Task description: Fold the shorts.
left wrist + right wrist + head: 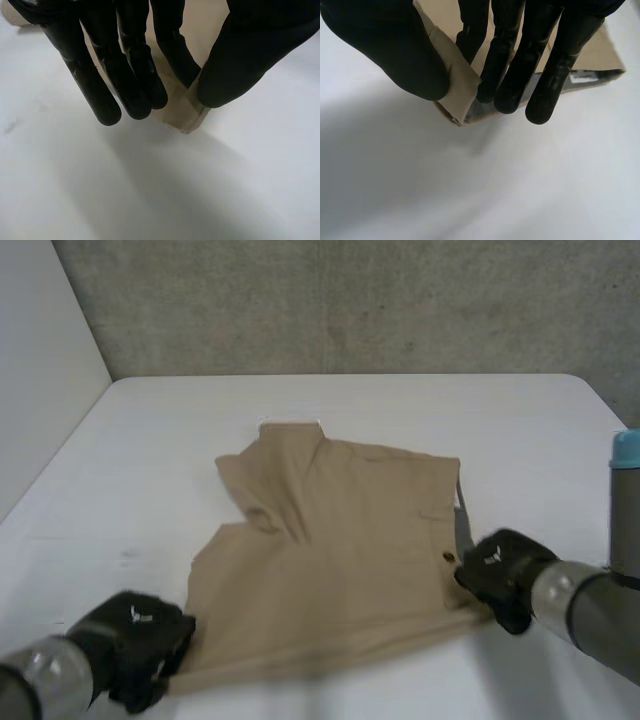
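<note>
A white table [150, 440] stands against a rough grey concrete wall [350, 300], with a plain white panel [40, 360] closing off its left side. The tan shorts [340, 550] lie about the middle of the table, spread in layers, with a slanting crease near their far left part and a small button near their right edge. The left hand [140, 640] is at the near left corner of the shorts. In the left wrist view its thumb [240, 60] presses that corner against one finger, so the hand is pinched on the cloth, while the other fingers [100, 90] hang long and nearly straight beside it, over bare table. The right hand [500, 575] is at the near right corner, just below the button. In the right wrist view its thumb [395, 50] sits on top of the tan corner and the fingers [500, 75] reach down on the other side of it, so it too is clamped on the cloth, and a darker grey inner layer shows under the tan at the fingertips. Both held corners seem to sit slightly clear of the table.
</note>
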You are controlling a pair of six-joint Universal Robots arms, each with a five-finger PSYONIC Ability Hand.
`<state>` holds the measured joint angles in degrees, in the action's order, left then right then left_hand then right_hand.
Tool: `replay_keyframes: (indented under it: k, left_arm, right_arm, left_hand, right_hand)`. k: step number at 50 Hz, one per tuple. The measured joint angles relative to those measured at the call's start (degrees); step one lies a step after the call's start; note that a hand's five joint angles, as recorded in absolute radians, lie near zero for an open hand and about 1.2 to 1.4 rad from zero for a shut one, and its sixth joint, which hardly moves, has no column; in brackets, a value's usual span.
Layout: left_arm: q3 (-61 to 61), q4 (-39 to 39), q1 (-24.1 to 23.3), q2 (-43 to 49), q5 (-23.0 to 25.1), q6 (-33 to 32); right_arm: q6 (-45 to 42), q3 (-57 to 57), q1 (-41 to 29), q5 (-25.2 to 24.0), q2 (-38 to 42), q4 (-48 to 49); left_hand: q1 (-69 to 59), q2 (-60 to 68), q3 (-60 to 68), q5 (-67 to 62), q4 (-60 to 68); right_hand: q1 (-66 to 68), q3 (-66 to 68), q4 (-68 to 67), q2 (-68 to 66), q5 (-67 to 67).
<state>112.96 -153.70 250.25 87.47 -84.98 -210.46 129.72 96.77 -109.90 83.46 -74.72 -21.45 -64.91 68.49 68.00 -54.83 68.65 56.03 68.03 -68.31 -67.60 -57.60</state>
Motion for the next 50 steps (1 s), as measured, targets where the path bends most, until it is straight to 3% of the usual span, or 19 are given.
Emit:
replay_keyframes:
  k: [6,11,17,26,27,28,31,37,42,50]
  left_arm:
    - [2.8,6.0,-3.4,-4.6,1.1,-2.9]
    - [1.9,5.5,-3.7,-4.3,1.5,-3.5]
    - [-2.0,0.7,-3.9,-0.2,1.6,-3.3]
    - [-10.9,-10.7,-4.6,2.8,1.6,-1.6]
    - [-13.9,-17.4,-4.8,4.0,1.6,-0.3]
    - [-14.2,-18.4,-4.9,4.3,1.6,-0.1]
    - [-17.9,-27.3,-5.1,9.4,1.6,1.6]
    - [-26.1,-34.7,-4.9,22.3,1.7,2.6]
    - [-35.8,-32.0,-4.2,35.4,2.4,1.6]
    - [-43.6,-27.7,-2.8,45.7,4.1,-2.8]
  right_arm:
    - [-8.1,5.3,3.5,-0.9,-6.2,-7.4]
    - [-9.7,6.7,4.9,-2.1,-8.1,-8.1]
    - [-7.7,7.4,4.5,-2.9,-7.1,-4.4]
    - [-5.7,8.0,3.9,-2.6,-4.0,-0.6]
    - [-5.6,8.0,3.8,-2.5,-3.1,-0.2]
    - [-5.6,8.1,3.8,-2.5,-3.0,-0.2]
    - [-5.6,8.1,3.8,-2.4,-2.2,-0.1]
    - [-5.6,8.3,3.8,-2.2,-1.6,0.9]
    - [-5.5,8.4,3.8,-1.6,-1.5,2.2]
    - [-5.4,8.4,4.0,-1.2,-1.5,3.6]
  left_hand:
    - [0.0,0.0,0.0,0.0,0.0]
    - [0.0,0.0,0.0,0.0,0.0]
    - [27.8,-29.5,-28.8,25.9,-29.8]
    - [30.1,-34.0,-33.3,30.7,-34.1]
    - [30.4,-34.2,-33.6,31.0,-34.4]
    - [30.4,-34.3,-33.6,31.1,-34.5]
    - [30.4,-34.3,-33.6,31.1,-34.5]
    - [30.4,-34.3,-33.6,31.1,-34.5]
    - [30.4,-34.5,-33.6,31.1,-34.6]
    - [29.9,-33.8,-33.0,30.6,-34.2]
  right_hand:
    - [0.0,0.0,0.0,0.0,0.0]
    - [0.0,0.0,0.0,0.0,0.0]
    - [0.0,0.0,0.0,0.0,0.0]
    - [0.0,0.0,0.0,0.0,0.0]
    - [0.0,0.0,0.0,0.0,0.0]
    - [0.0,0.0,0.0,0.0,0.0]
    - [0.0,0.0,0.0,0.0,0.0]
    - [0.0,0.0,0.0,0.0,0.0]
    - [0.0,0.0,0.0,0.0,0.0]
    - [0.0,0.0,0.0,0.0,0.0]
